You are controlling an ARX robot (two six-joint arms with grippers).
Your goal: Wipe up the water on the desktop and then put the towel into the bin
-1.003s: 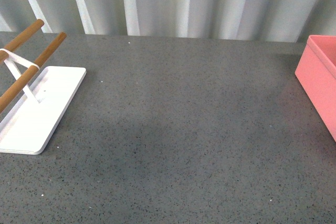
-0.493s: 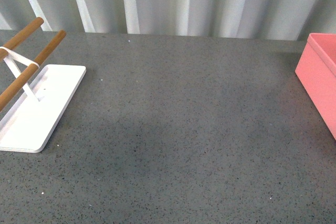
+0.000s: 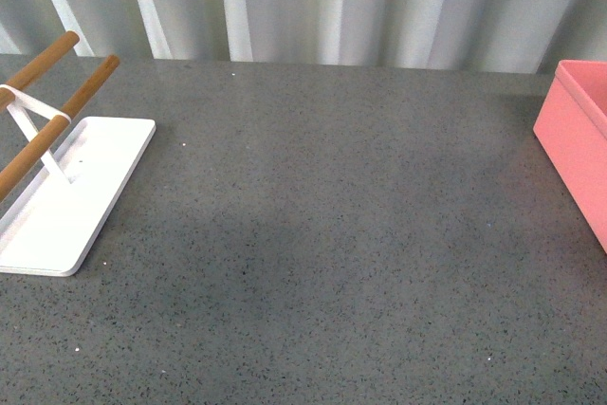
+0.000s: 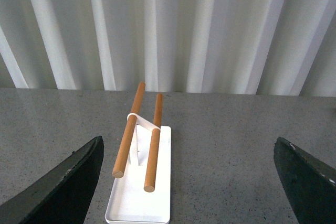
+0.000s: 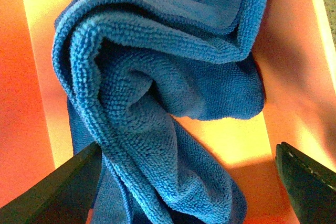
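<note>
The blue towel (image 5: 157, 87) lies crumpled in folds inside the salmon-pink bin (image 5: 294, 77), seen close in the right wrist view. My right gripper (image 5: 189, 187) is open right above the towel, its dark fingers (image 5: 307, 182) wide apart on either side and gripping nothing. The bin (image 3: 577, 144) shows at the right edge of the front view on the dark grey speckled desktop (image 3: 322, 234). My left gripper (image 4: 191, 182) is open and empty above the desktop (image 4: 226, 156). Neither arm shows in the front view.
A flat white stand with two wooden bars (image 3: 57, 173) sits on the desktop at the far left; it also shows in the left wrist view (image 4: 140, 174). A white corrugated wall (image 3: 313, 2) runs behind the desktop.
</note>
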